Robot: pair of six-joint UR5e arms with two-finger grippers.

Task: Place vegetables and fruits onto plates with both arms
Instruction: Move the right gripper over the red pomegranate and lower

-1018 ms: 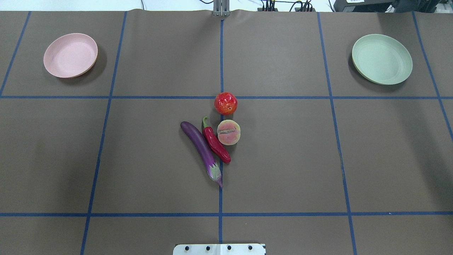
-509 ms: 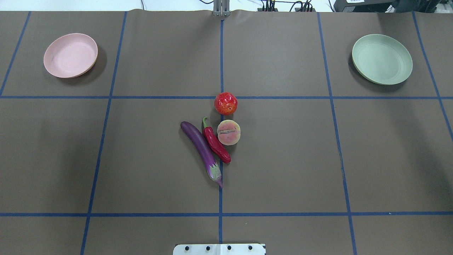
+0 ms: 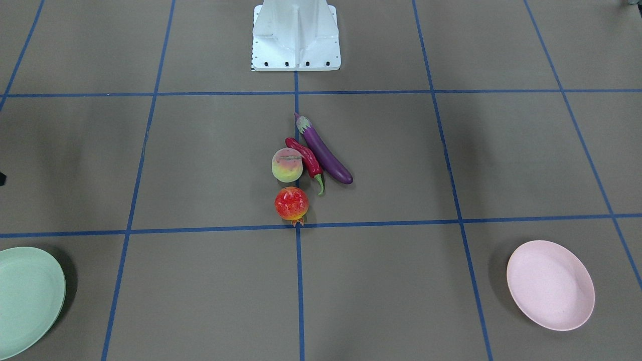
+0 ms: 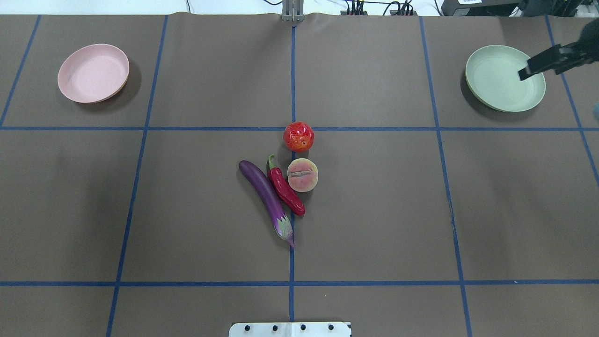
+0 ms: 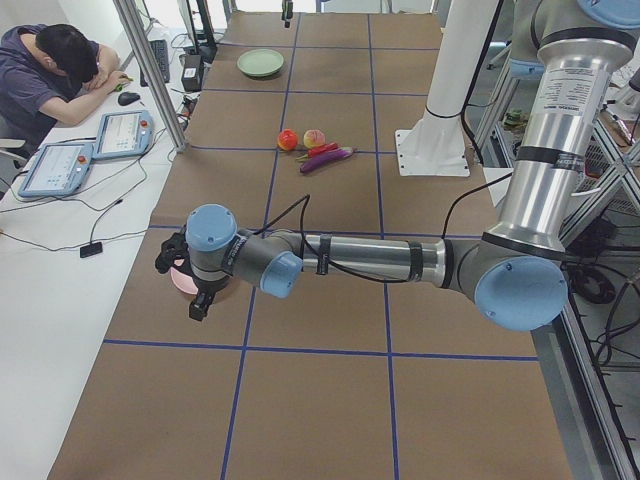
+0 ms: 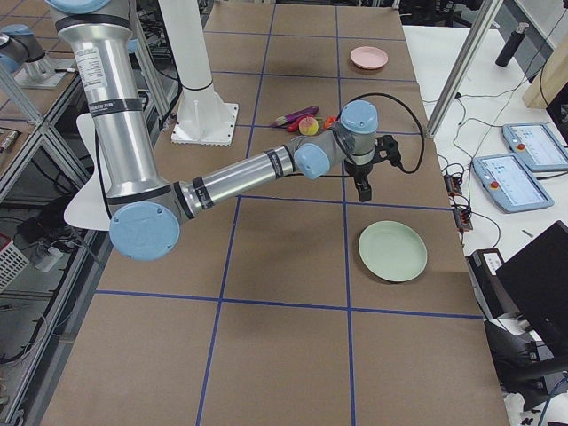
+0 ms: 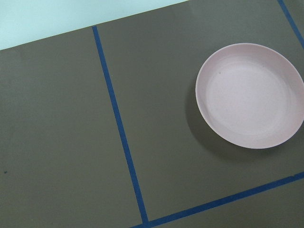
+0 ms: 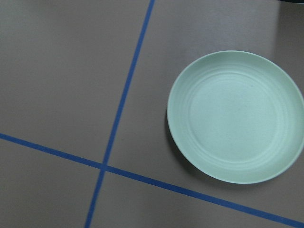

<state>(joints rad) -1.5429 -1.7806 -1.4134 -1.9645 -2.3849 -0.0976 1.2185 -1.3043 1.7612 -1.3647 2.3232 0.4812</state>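
Note:
The purple eggplant (image 4: 266, 196), red chili (image 4: 284, 189), peach (image 4: 303, 175) and pomegranate (image 4: 298, 136) lie close together at the table's middle; the front-facing view shows them too: eggplant (image 3: 326, 153), chili (image 3: 307, 155), peach (image 3: 287, 165), pomegranate (image 3: 291, 203). The pink plate (image 4: 93, 73) (image 7: 249, 95) is far left and the green plate (image 4: 496, 84) (image 8: 236, 116) far right; both are empty. My right gripper (image 4: 523, 74) (image 6: 359, 191) hangs above the green plate's right side. My left gripper (image 5: 198, 308) hovers by the pink plate (image 5: 180, 285). Both grippers are open.
The white base block (image 4: 290, 329) (image 3: 296, 35) stands at the near table edge. Blue tape lines grid the brown table cover. An operator (image 5: 60, 70) sits at a side desk with tablets (image 5: 120, 133) beyond the table's far edge.
My right gripper has come into the overhead view at the upper right, above the green plate. The produce and both plates have not moved.

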